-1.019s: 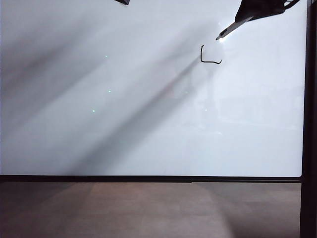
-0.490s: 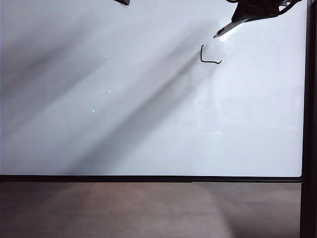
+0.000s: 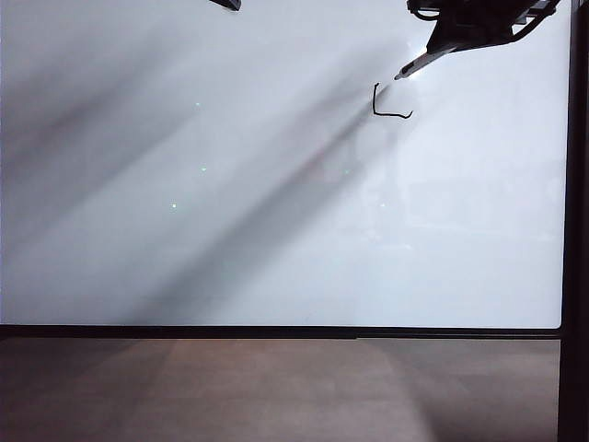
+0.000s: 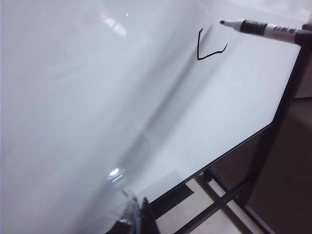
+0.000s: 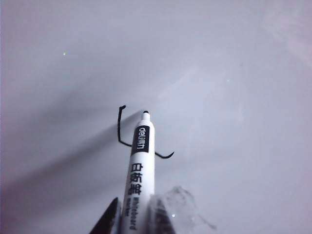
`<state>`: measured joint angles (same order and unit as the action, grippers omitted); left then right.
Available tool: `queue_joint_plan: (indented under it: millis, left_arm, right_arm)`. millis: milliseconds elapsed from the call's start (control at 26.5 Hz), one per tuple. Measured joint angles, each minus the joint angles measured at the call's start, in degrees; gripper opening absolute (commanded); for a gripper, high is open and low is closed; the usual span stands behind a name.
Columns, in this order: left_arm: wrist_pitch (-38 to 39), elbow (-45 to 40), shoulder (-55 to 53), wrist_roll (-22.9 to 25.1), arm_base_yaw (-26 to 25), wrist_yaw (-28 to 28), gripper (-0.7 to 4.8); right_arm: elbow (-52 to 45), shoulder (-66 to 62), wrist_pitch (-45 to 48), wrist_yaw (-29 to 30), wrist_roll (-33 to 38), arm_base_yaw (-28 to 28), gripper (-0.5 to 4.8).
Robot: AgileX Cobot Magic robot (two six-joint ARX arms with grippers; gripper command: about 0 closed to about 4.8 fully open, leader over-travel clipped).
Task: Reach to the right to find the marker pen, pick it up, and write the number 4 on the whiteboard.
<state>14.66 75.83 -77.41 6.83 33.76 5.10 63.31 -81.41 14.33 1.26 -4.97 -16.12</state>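
Lifted marker pen (image 3: 416,64) tip above half-drawn number 4 (image 3: 388,103); right gripper (image 5: 139,219) clamps light, stiff, slick barrel rearward. Left gripper (image 4: 138,219) idle beside whiteboard (image 3: 276,230), state unclear.

right hand (image 3: 460,37) risen, marker pen (image 3: 414,64) tip higher

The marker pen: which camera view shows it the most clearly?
The right wrist view: the marker pen fills the middle, label readable, held in the right gripper. The left wrist view shows its tip and part of the barrel from the side. The exterior view shows only a small pale sliver near the whiteboard.
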Motion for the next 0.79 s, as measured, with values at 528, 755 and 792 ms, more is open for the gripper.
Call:
queue_joint_plan:
  millis: [528, 755, 792]
  left_arm:
    - [0.0, 0.0, 0.0, 0.0, 0.0, 0.0, -0.05]
    - [0.0, 0.0, 0.0, 0.0, 0.0, 0.0, -0.05]
    - [0.0, 0.0, 0.0, 0.0, 0.0, 0.0, -0.05]
  right_arm:
    - [0.0, -1.0, 1.2, -0.1, 0.0, 0.0, -0.02]
    - [0.1, -1.7, 1.3, -0.1, 0.0, 0.0, -0.02]
    - [0.1, -1.9, 1.3, -0.1, 0.0, 0.0, -0.02]
